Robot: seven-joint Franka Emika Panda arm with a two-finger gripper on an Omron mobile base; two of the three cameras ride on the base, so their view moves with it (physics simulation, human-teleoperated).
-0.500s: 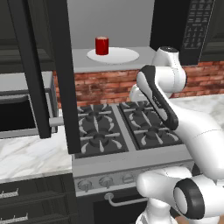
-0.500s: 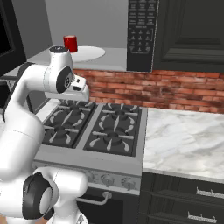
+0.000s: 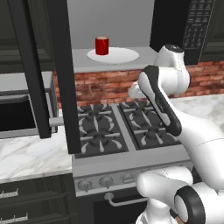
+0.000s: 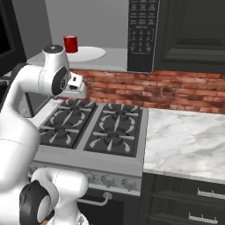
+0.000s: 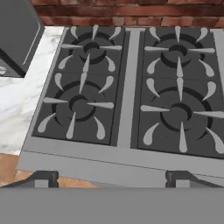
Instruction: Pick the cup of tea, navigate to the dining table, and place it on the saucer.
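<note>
Cup of tea [image 3: 102, 45] upright on a wide white plate [image 3: 118, 55], on the grey ledge above the stove's [image 3: 118, 124] brick backsplash, well apart from the gripper [image 5: 112, 177]. Gripper above the stove burners, facing down, fingertips [image 5: 43, 178] spread wide, nothing between. Probably light, rigid, smooth-sided; liquid liable to slosh. Best taken around the mid-wall, kept level, squeezed gently.
</note>
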